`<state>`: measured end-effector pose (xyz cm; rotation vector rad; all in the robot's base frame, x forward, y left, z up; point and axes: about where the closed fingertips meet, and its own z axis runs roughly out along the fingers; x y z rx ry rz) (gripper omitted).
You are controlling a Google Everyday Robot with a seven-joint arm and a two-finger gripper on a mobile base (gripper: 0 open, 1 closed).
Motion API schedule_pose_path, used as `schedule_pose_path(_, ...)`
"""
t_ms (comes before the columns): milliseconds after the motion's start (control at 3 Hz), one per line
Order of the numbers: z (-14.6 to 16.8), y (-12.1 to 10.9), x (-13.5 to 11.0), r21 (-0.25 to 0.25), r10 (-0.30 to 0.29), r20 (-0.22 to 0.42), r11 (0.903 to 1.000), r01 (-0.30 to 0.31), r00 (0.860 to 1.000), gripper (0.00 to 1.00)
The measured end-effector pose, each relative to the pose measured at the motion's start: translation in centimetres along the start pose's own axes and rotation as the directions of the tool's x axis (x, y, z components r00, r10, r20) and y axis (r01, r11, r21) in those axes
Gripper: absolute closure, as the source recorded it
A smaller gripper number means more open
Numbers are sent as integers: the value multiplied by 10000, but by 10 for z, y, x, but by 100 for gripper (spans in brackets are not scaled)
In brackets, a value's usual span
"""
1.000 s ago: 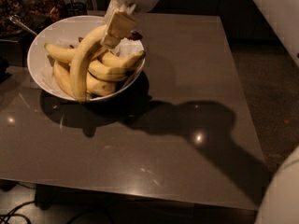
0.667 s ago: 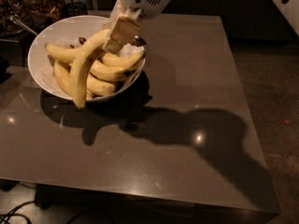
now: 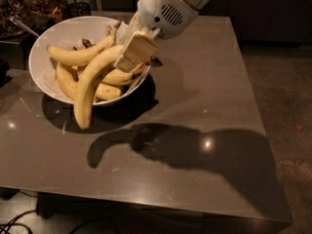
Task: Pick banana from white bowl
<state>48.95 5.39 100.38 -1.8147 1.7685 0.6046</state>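
The long, strongly arched yellow banana (image 3: 91, 84) hangs from my gripper (image 3: 130, 56), which is shut on its stem end. Its lower tip reaches out past the front rim of the white bowl (image 3: 40, 62) and hovers over the table. The bowl sits at the table's far left and holds several other bananas (image 3: 78, 55). My gripper is above the bowl's right side, with the white arm running up and to the right out of view.
The grey-brown table (image 3: 204, 91) stretches to the right and front of the bowl; its right and front edges are in view. Dark clutter and a metal utensil (image 3: 22, 26) lie beyond the bowl at the far left.
My gripper has moved right with the banana in it. The banana has shifted, and its lower tip now hangs over the bowl's front rim.
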Motion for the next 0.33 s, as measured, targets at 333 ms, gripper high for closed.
schedule_pose_path(333,-5,17,9,292,172,116,9994,-175,9998,100)
